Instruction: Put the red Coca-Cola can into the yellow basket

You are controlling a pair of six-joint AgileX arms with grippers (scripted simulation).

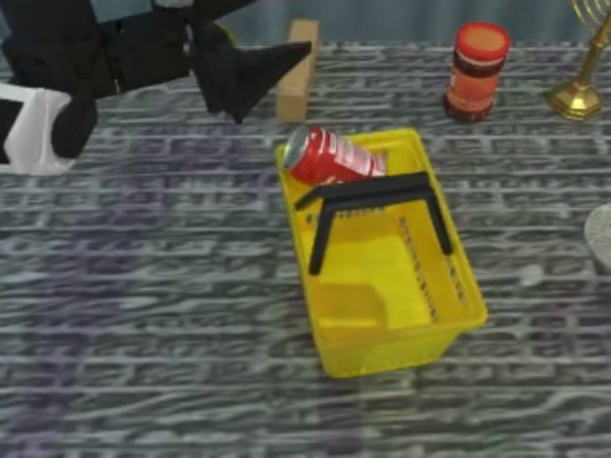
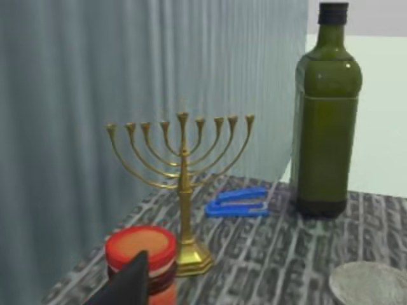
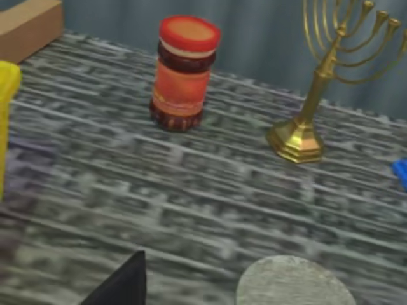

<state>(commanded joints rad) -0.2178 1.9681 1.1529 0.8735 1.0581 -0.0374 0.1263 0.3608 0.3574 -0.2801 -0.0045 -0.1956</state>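
The red Coca-Cola can (image 1: 329,157) lies on its side at the far left corner of the yellow basket (image 1: 449,329), silver top pointing left, within the rim and just behind the black handle (image 1: 374,194). My left gripper (image 1: 275,84) hovers up and to the left of the can, open, with nothing between its black fingers and a gap to the can. In its wrist view only one finger (image 2: 130,286) shows. My right gripper (image 3: 203,302) is outside the top view. One dark finger (image 3: 127,286) shows off to the side above the table, holding nothing.
A wooden block (image 1: 298,81) stands behind the basket under the left gripper. An orange-red canister (image 1: 475,69) and a gold candelabrum (image 1: 580,91) are at the back right. A grey disc (image 1: 601,234) sits at the right edge. A green bottle (image 2: 325,114) and a blue stapler (image 2: 238,202) stand farther right.
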